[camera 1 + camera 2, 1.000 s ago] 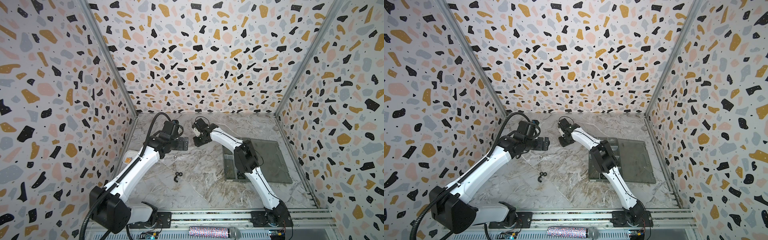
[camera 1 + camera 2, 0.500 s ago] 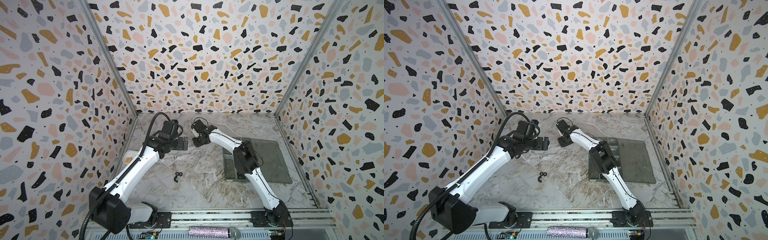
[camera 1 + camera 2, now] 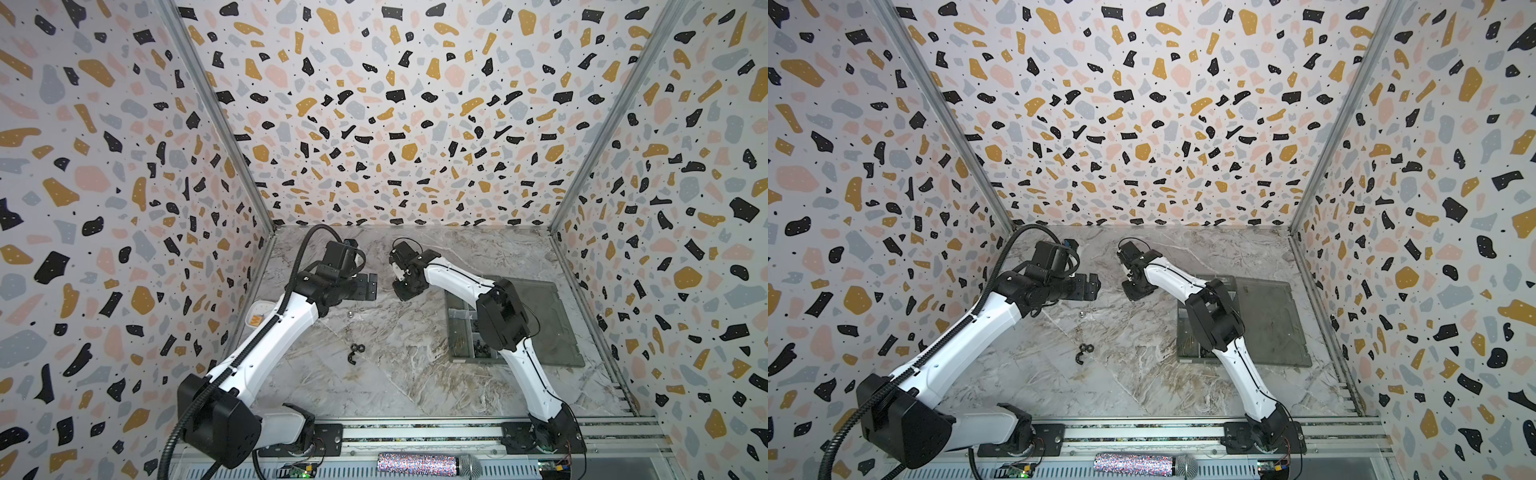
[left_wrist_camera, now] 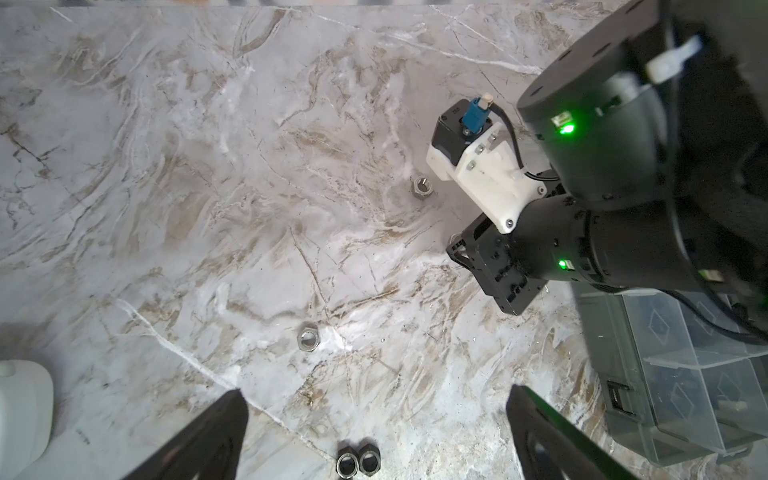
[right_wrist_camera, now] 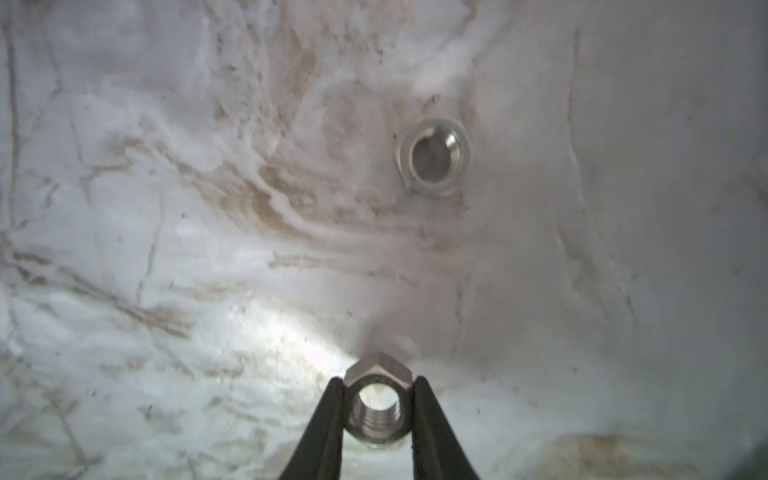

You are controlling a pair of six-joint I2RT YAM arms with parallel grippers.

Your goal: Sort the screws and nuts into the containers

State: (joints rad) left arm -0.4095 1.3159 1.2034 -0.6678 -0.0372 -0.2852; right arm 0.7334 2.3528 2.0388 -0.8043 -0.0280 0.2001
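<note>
The right gripper is pinched narrow on a silver hex nut, one finger on each flat; whether the nut clears the marble table cannot be told. It sits over the far middle of the table, well apart from the organiser box. The box lies on the right half with its lid folded flat toward the right wall. The left gripper stands wide and holds nothing, facing the right one across a strip of bare marble. A loose silver nut lies near the left gripper, and a pair of black nuts lies nearer the rail. Patterned walls close three sides. A white dish is tucked at the left wall, partly under the left arm. The near centre is open. Compared with the earlier top views, the left gripper and the black nuts are unmoved, and the right gripper has shifted only slightly.
</note>
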